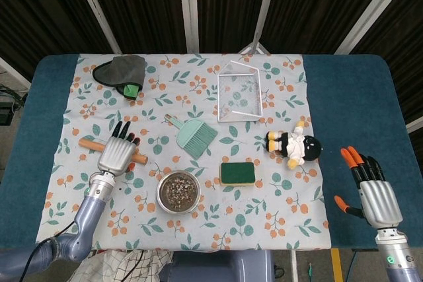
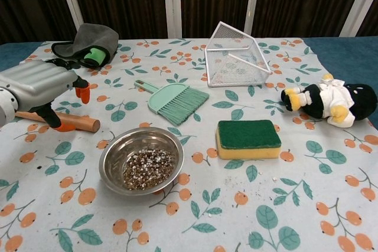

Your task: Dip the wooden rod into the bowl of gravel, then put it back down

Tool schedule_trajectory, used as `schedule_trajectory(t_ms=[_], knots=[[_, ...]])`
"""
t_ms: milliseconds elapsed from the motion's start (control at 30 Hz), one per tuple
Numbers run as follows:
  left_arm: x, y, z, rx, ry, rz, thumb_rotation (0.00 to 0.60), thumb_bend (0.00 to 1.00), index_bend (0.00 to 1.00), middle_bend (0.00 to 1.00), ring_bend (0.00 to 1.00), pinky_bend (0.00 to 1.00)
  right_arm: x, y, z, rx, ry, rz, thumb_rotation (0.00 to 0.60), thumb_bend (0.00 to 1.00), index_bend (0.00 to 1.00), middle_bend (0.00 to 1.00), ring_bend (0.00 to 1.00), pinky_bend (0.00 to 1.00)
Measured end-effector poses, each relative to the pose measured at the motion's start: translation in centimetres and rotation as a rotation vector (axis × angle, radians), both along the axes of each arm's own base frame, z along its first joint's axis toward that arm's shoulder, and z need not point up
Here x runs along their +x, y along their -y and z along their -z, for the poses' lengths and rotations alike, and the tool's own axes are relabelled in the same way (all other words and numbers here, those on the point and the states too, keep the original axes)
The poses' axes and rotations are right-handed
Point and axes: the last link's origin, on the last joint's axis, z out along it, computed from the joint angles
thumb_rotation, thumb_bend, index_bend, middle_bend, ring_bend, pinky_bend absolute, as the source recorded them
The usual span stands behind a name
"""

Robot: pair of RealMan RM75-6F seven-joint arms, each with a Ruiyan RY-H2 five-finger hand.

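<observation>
My left hand sits over the rod, fingers spread, nothing gripped. It covers the rod's middle, so I can't tell if it's touching. The rod lies on the cloth left of the gravel bowl. My right hand is open, w/ its wrist cut off at frame edge.

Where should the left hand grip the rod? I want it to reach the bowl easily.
Probably near its middle, coming from above. The rod lies flat on the cloth, so fingers can wrap across it. The left hand hovers there already, and the end by the bowl would stay free for dipping.
</observation>
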Motion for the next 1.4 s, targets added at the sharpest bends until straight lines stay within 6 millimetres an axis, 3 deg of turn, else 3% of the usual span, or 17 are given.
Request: schedule_trajectory(t_ms=[767,1233,1400], knots=[[-0.4,-0.4,1.2,-0.022,-0.032,-0.031,0.6,0.35,0.39,0.34,0.0,0.0,0.0,0.0,0.0,-0.001,-0.001,0.002,0.6,0.27,0.0,0.0,0.0,0.0],[-1.0,-0.6,1.4,-0.02,-0.033,-0.051,0.6,0.39,0.43,0.42,0.01,0.0,0.0,0.0,0.0,-0.002,-0.001,0.004,0.6,0.27,0.0,0.0,0.0,0.0],[-1.0,-0.6,1.3,-0.021,-0.033,-0.048,0.6,0.44,0.48,0.5,0.05,0.01,0.0,0.0,0.0,-0.001,-0.001,0.004,0.6,0.27,0.0,0.0,0.0,0.0]])
